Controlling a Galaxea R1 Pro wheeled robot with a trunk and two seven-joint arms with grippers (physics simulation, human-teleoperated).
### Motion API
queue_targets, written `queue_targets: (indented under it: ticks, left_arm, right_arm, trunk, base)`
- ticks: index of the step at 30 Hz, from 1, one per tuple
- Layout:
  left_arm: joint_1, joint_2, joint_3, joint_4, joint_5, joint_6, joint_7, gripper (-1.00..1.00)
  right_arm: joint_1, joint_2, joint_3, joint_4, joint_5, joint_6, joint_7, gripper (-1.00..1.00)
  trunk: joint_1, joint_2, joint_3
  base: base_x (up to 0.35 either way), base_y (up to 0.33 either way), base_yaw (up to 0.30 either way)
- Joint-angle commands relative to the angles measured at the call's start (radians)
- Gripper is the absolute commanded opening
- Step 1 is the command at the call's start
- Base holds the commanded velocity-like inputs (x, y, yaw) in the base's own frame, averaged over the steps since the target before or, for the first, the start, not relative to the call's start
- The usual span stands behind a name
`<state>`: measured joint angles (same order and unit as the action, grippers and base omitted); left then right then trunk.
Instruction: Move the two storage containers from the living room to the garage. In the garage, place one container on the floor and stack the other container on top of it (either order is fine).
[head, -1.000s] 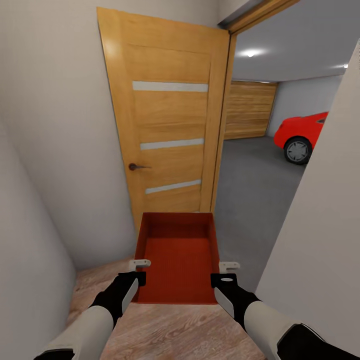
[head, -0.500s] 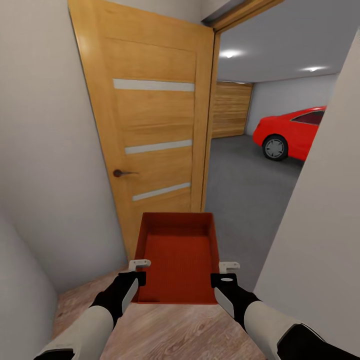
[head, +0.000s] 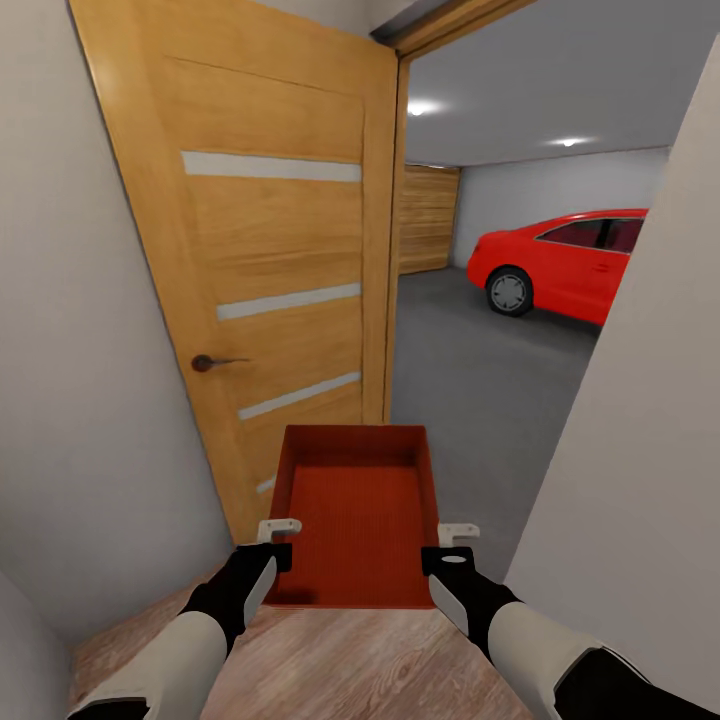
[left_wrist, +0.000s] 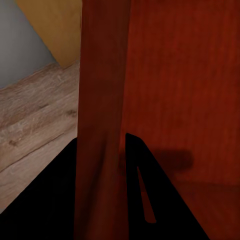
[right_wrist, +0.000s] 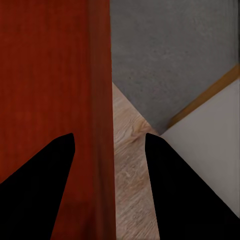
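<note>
We carry one red bin in front of the open wooden door. Our left pincer and right pincer each pinch a side wall. Past the door, the grey garage floor holds a red car.

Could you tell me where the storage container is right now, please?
In the head view the storage container sits low and centred, held between the left gripper and right gripper, just before the open wooden door to the garage.

Light wood-plank floor is seen underfoot, meeting dark grey concrete garage floor at doorway, w/ red car parked on concrete.
</note>
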<state>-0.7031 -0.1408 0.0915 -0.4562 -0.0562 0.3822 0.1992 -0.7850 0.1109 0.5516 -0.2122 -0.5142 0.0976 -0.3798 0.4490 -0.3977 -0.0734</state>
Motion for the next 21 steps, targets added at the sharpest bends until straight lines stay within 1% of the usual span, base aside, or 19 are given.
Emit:
queue_targets:
  ticks: [1,21]
  left_arm:
    - [0.001,0.009,0.007,-0.001,-0.024,0.010,0.005,-1.00]
    - [0.001,0.009,0.007,-0.001,-0.025,0.009,0.005,-1.00]
  right_arm:
    - [-0.002,0.000,-0.022,-0.032,0.008,0.007,-0.002,-1.00]
    - [-0.002,0.000,-0.022,-0.032,0.008,0.007,-0.002,-1.00]
  trunk:
    - [0.001,-0.002,-0.002]
    - [0.001,-0.002,-0.002]
  base:
    - [0.200,0.233,-0.246]
    - [0.210,0.222,-0.245]
